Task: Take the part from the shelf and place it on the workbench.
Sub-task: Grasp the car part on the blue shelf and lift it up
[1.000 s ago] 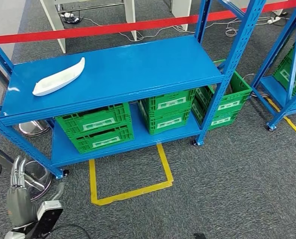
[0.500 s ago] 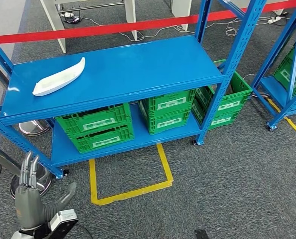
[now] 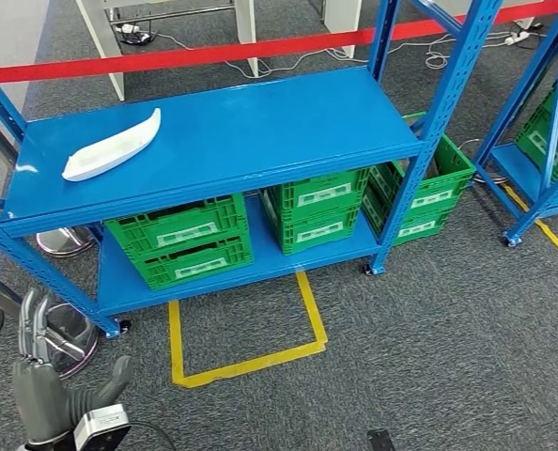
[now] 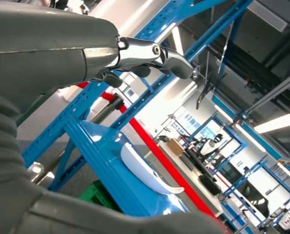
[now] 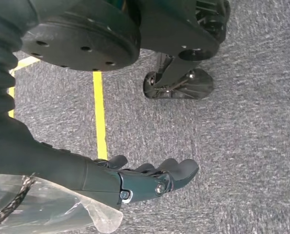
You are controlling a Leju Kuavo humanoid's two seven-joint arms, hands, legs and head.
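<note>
Carpet (image 3: 418, 338), grey and speckled, lies under the scene, with a yellow tape square (image 3: 248, 362) marked on it in front of a blue shelf (image 3: 262, 132). The left hand (image 3: 46, 390) hangs low at the near left corner of the head view, below and in front of the shelf's left leg, its fingers (image 3: 31, 324) pointing up and spread, the thumb (image 3: 116, 376) stuck out to the side. It holds nothing and its fingers stand well apart.

The part (image 3: 112, 146), a long white curved piece tapering to a point, lies flat on the shelf's upper board near its left end, well above and beyond the left hand, touching nothing but the board. In the left wrist view the same part (image 4: 147, 168) sits on the blue board past the extended fingers (image 4: 155, 51), clearly apart from them.

Green crates (image 3: 180, 240) are stacked on the lower board, under the part's level and to the right of the left hand. A red barrier strip (image 3: 191, 54) runs behind the shelf.

The right hand (image 5: 143, 178) hangs over the carpet in its wrist view, fingers stretched out nearly straight and loosely together, holding nothing. A yellow floor line (image 5: 99, 112) passes just beside it.
</note>
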